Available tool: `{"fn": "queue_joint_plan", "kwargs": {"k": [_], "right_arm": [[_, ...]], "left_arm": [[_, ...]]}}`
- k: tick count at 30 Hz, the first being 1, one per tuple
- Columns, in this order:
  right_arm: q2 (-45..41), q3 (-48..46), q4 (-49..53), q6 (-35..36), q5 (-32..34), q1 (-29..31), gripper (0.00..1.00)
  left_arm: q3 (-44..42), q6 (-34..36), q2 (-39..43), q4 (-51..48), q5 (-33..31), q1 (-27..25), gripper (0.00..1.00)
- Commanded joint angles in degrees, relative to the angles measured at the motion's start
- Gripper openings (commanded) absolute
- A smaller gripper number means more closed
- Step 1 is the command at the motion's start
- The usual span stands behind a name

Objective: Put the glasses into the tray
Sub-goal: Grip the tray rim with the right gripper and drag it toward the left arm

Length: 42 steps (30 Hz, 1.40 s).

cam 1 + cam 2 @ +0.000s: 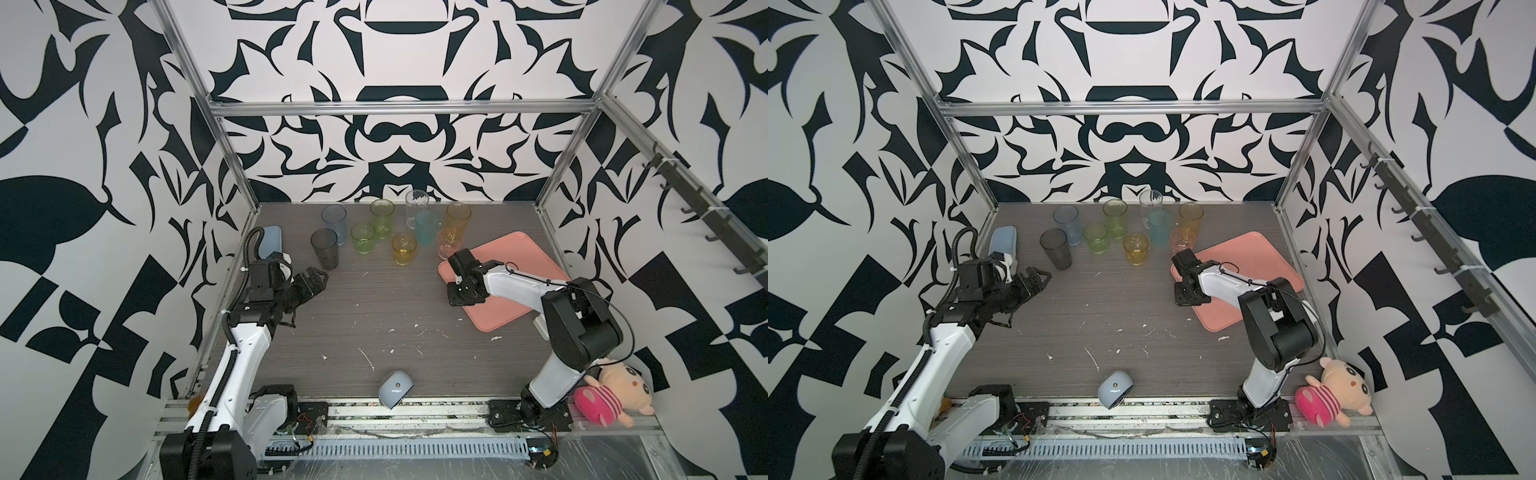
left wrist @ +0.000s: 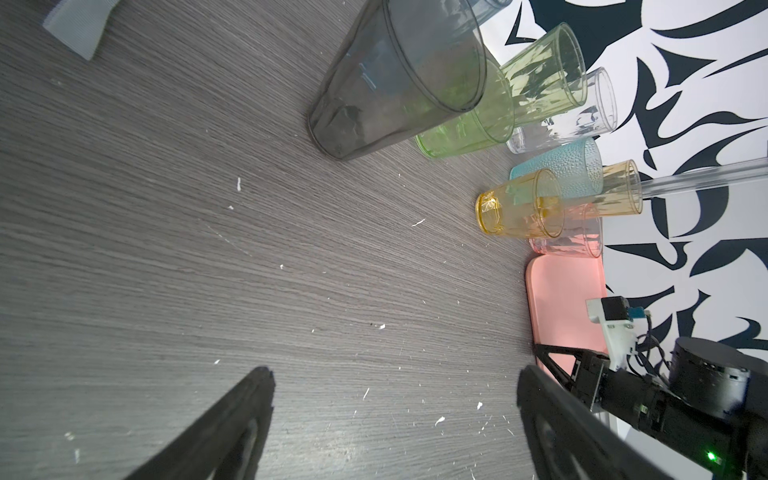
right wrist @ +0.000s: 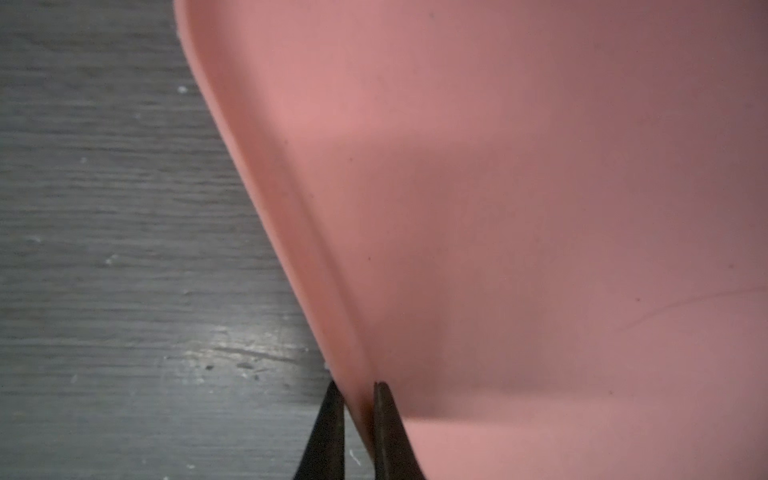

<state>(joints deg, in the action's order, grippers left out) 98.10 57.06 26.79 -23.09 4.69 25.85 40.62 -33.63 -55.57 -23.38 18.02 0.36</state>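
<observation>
Right claw [image 3: 359, 388]: narrow, nipped on the rim of the salmon-pink tray [image 1: 519, 257]. One finger sits outside the rim over the tabletop [image 1: 374, 311], the other inside on the tray floor. In both top views the grip is on the tray's left edge, the side turned toward the middle of the tabletop.

Tray: flat on the right half of the tabletop, skewed to its edges and bare, with no glass in it.

Glasses [image 1: 404, 248]: all nine upright in a cluster along the back. They lie beyond and to the left of the pinched rim. The short pink glass [image 1: 449, 243] is nearest, just beside the tray's far-left corner; contact cannot be told.

Left claw [image 2: 395, 374]: spread wide and empty, well above the tabletop. The grey tumbler [image 1: 325, 248] stands just beyond its tips and slightly to the right, the closest glass to that arm.

Judgement: with the right claw taken up by the rim, any shift of the tray goes toward or away from the cluster. A pull leftward or toward the back risks nudging the pink glass. The left arm is the one free for picking.
</observation>
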Motion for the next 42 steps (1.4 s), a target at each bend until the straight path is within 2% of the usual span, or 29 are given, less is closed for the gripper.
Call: {"fn": "queue_joint_plan", "kwargs": {"k": [1,9,17,26,42], "right_arm": [[0.41,1.89,-0.60,-2.77,-1.96,1.97,0.10],[3.17,3.92,-1.42,-7.19,-2.37,7.88,0.08],[5.66,5.70,-2.23,-15.58,-3.23,14.08,0.06],[9.77,10.53,-4.19,-23.29,-4.39,19.11,0.00],[18.19,24.21,-6.74,-28.67,-3.79,25.81,0.00]], "left_arm": [[-0.89,0.29,0.93,0.10,0.79,-0.08,0.95],[-0.76,0.32,1.48,-0.44,0.67,-0.03,0.95],[-0.98,0.32,3.11,-1.03,0.44,-0.03,0.95],[-1.49,0.27,4.07,-1.28,0.26,-0.01,0.96],[-2.45,-0.39,7.39,-2.57,-1.03,-0.05,0.96]]}}
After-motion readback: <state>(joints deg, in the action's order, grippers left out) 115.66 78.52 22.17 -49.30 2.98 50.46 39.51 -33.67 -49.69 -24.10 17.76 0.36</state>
